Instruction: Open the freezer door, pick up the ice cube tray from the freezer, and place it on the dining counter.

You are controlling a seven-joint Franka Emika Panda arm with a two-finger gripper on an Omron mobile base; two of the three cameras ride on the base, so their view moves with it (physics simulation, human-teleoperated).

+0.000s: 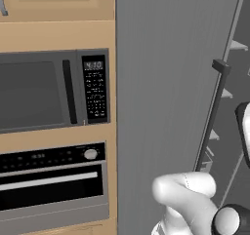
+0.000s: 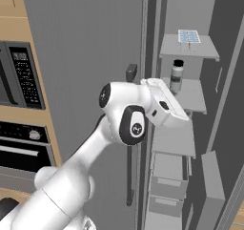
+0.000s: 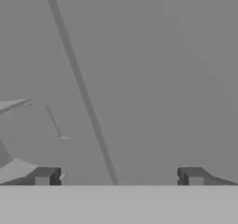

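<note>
The freezer door (image 1: 161,83) stands open, to the right of the closed door with the long dark bar handle (image 1: 210,117). Inside the freezer (image 2: 190,5), the pale blue-white ice cube tray (image 2: 189,36) lies flat on the top shelf. The arm's white hand (image 2: 164,105) reaches past the closed door's edge toward the shelves, well below the tray. My gripper (image 3: 119,179) is open, fingertips (image 3: 46,176) wide apart, with nothing between them, facing a plain grey surface. The dining counter is out of view.
A black-capped jar (image 2: 177,74) stands on the second shelf, close to the hand. Drawers (image 2: 167,176) fill the freezer's lower part. A wood-framed microwave (image 1: 49,90) and oven (image 1: 51,180) sit left of the door. The freezer door (image 2: 228,57) hangs open at the right.
</note>
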